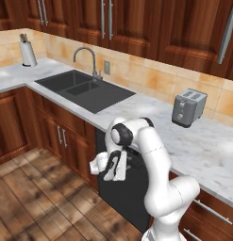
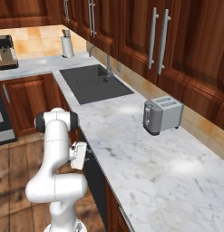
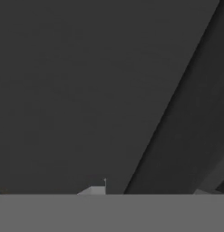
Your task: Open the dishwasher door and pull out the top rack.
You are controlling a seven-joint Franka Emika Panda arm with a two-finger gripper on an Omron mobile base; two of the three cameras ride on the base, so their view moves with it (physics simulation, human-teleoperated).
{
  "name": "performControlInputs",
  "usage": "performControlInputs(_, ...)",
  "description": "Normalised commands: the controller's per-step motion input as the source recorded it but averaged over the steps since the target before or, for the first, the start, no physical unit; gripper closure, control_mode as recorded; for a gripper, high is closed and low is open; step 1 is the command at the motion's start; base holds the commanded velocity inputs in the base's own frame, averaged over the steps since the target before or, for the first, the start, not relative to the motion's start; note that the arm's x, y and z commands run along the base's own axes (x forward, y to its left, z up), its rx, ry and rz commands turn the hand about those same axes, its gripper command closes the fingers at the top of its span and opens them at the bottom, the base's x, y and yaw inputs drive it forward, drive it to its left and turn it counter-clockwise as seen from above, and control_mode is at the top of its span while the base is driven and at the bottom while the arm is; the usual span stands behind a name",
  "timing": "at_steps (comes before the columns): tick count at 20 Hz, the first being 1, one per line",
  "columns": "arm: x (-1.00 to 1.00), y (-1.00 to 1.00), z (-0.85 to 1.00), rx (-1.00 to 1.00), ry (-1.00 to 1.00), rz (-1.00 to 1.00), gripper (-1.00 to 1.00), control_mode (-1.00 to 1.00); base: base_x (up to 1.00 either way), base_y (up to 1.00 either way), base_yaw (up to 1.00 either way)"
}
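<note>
Black and matte, the dishwasher door [image 1: 120, 197] stands shut under the marble worktop [image 1: 203, 146], low and centre in the left base view, between brown cabinets. The robot's gripper [image 1: 114, 170] is pressed against the door's upper part by the bar handle [image 3: 177, 131]; whether its fingers are grasping the handle I cannot tell. A toaster [image 2: 162, 114] sits on the worktop, right of the sink [image 2: 95, 84].

worktop [image 1: 151, 108]: white-grey marble, l-shaped, landmark
sink [image 1: 85, 89]: dark double basin set into the worktop
tap [image 1: 87, 59]: behind the sink
toaster [image 1: 188, 107]: silver, on the worktop, well right of the sink
wall [image 1: 151, 77]: tan tiles above the worktop
cabinets [image 1: 137, 23]: dark red-brown wood above and below it
floor [image 1: 37, 197]: wood planks
</note>
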Motion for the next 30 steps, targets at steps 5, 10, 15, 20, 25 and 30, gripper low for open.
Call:
performControlInputs(5,-0.92,0.45,-0.62,0.36,0.2,0.12,1.0,-1.0,0.0,0.0,0.0)
performControlInputs(10,-0.89,0.91,-0.75,0.43,0.28,0.12,1.0,-1.0,0.0,0.0,0.0)
performControlInputs(15,-0.79,0.99,-0.91,0.46,0.33,0.13,1.0,-1.0,0.0,0.0,0.0)
performControlInputs(20,-0.73,1.0,-1.0,0.46,0.33,0.12,1.0,-1.0,0.0,0.0,0.0)
performControlInputs(25,-0.53,0.86,-0.99,0.47,0.3,0.11,1.0,-1.0,0.0,0.0,0.0)
performControlInputs(30,-0.31,0.4,-0.39,0.33,0.14,0.12,1.0,-1.0,0.0,0.0,0.0)
